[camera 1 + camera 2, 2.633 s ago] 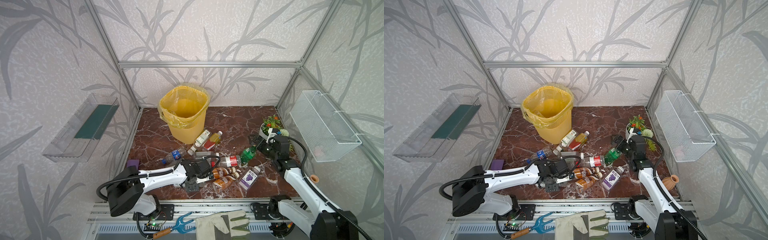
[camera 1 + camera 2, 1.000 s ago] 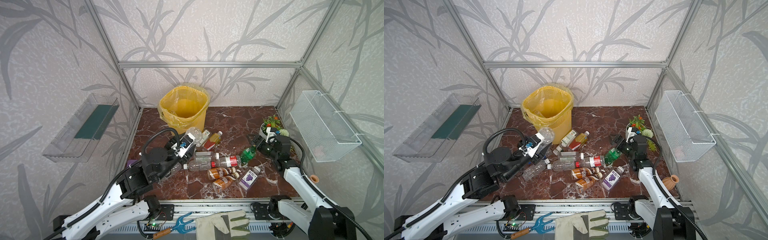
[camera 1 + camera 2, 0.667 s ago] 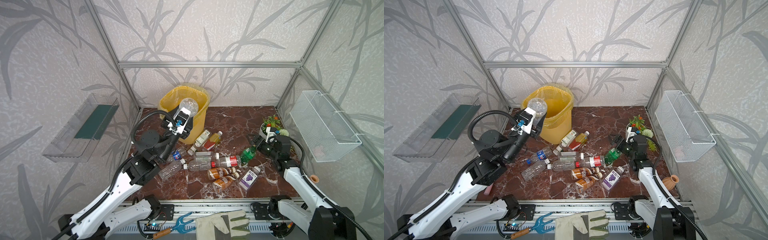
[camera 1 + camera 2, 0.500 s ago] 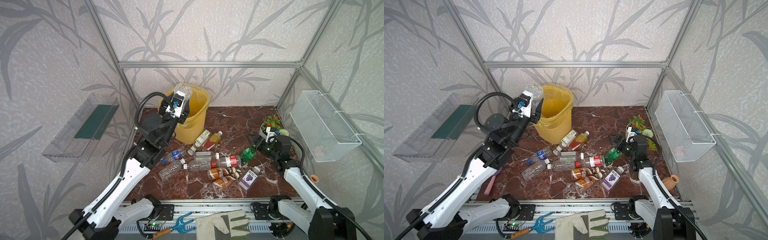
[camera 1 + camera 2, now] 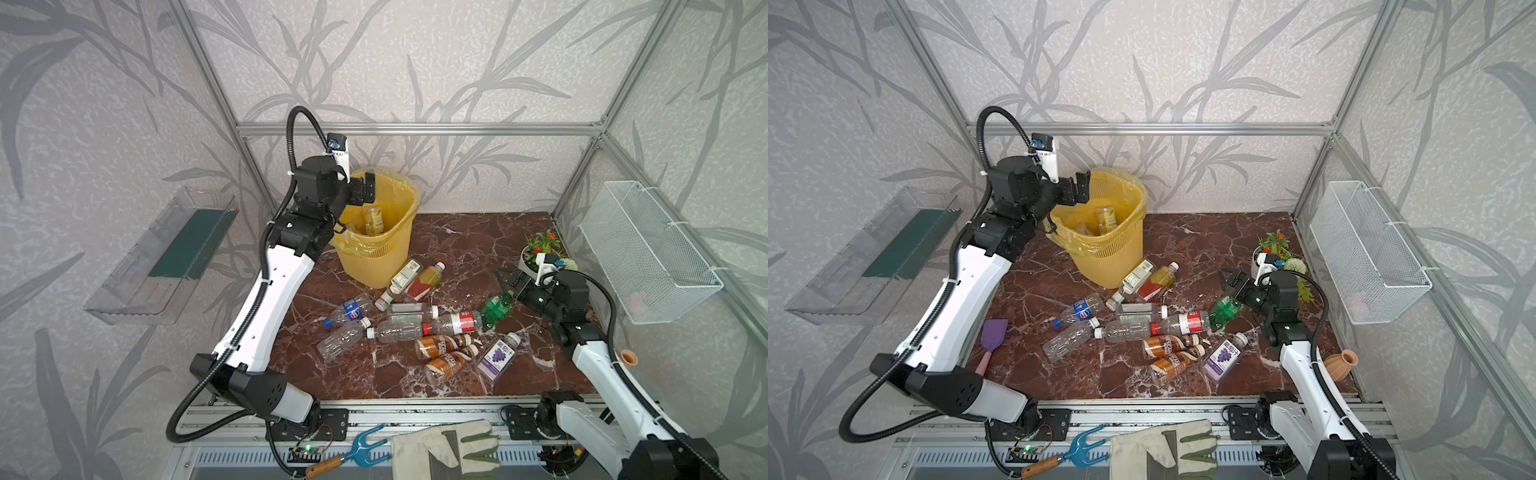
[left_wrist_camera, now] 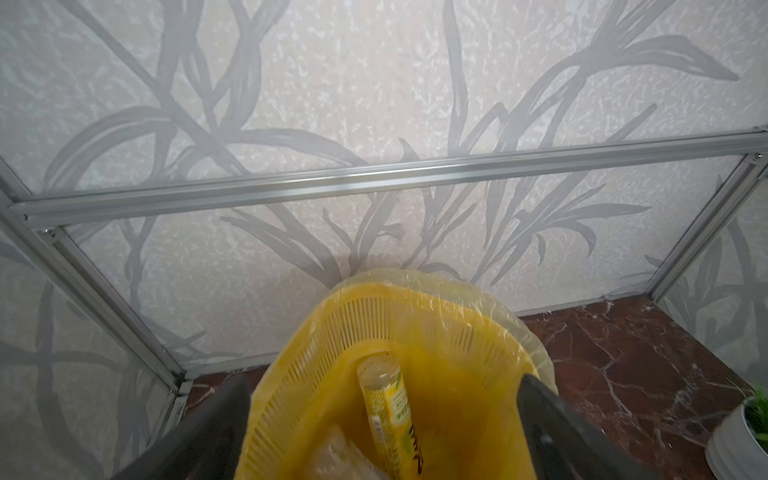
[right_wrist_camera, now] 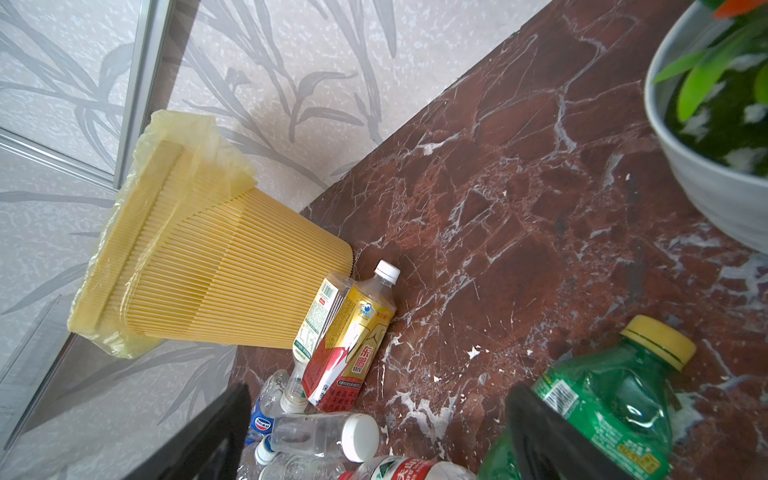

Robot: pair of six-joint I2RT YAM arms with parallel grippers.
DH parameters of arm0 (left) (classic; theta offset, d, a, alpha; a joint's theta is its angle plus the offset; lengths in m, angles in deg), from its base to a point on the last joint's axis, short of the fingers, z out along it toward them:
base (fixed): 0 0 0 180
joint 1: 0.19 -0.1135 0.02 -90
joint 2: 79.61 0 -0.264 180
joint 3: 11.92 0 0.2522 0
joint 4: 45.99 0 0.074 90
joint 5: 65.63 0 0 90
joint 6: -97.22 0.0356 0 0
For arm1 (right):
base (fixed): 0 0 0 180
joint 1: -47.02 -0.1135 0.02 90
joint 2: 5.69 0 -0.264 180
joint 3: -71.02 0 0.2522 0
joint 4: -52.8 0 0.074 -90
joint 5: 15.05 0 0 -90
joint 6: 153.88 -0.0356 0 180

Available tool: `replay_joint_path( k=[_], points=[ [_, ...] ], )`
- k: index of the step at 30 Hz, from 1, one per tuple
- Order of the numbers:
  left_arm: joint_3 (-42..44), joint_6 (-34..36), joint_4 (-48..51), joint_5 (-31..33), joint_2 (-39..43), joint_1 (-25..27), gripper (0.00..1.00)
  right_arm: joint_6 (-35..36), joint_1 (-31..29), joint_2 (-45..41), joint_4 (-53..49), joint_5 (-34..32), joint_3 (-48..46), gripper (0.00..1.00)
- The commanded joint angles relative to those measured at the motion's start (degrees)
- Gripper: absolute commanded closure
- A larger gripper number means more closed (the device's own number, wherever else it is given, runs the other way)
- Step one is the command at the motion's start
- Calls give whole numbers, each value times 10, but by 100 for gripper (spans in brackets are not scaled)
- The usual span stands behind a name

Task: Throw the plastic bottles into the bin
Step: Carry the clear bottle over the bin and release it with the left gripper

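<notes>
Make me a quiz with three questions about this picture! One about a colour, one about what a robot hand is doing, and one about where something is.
1. What colour is the cap of the green bottle next to the right hand?
A) white B) yellow C) blue

2. How is the left hand above the bin?
A) shut on a bottle B) shut, empty C) open, empty

3. Where is the yellow-label bottle?
A) inside the bin B) in the left hand C) in the right hand

Answers:
1 B: the right wrist view shows a yellow cap.
2 C: the left wrist view shows its fingers wide apart with nothing between them.
3 A: both top views show it leaning inside the bin.
</notes>
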Motion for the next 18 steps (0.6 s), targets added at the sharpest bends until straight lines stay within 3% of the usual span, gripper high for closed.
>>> replay_joint_path(
  k=[1, 3, 13, 18],
  points=[
    [85, -23, -98, -21, 118, 7, 1, 17, -2, -9, -53, -29, 23, 4],
    [137, -21, -130, -16, 167, 18, 1, 19, -3, -9, -85, -48, 27, 4],
    [291, 33, -112, 29, 334, 97, 1, 14, -11, -36, -268, -137, 42, 10],
    [376, 3, -102, 34, 388, 128, 1, 0, -48, -58, -349, -189, 37, 14]
  ],
)
